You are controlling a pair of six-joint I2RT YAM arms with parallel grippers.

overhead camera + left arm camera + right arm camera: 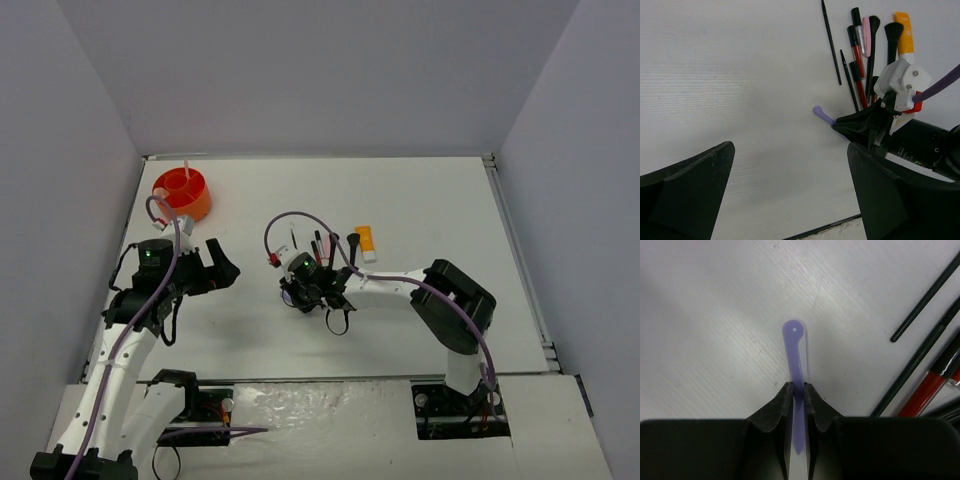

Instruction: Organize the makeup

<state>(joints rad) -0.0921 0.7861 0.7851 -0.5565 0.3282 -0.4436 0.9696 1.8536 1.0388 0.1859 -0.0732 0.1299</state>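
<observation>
A lilac stick (794,347) lies flat on the white table, and my right gripper (798,390) is shut on it, the rounded end poking out past the fingertips. From the left wrist the same lilac stick (821,114) shows at the tip of the right gripper (844,124). Behind it lies the rest of the makeup: black and red pencils (858,60), black brushes (892,34) and an orange-white tube (904,32). My left gripper (790,165) hangs open over bare table, holding nothing. From above, the right gripper (292,292) sits in front of the makeup pile (325,245).
An orange round holder (182,192) stands at the back left, a pink stick upright in it. My left gripper (215,268) is between the holder and the right gripper. The table's near edge (830,225) shows just below the left fingers.
</observation>
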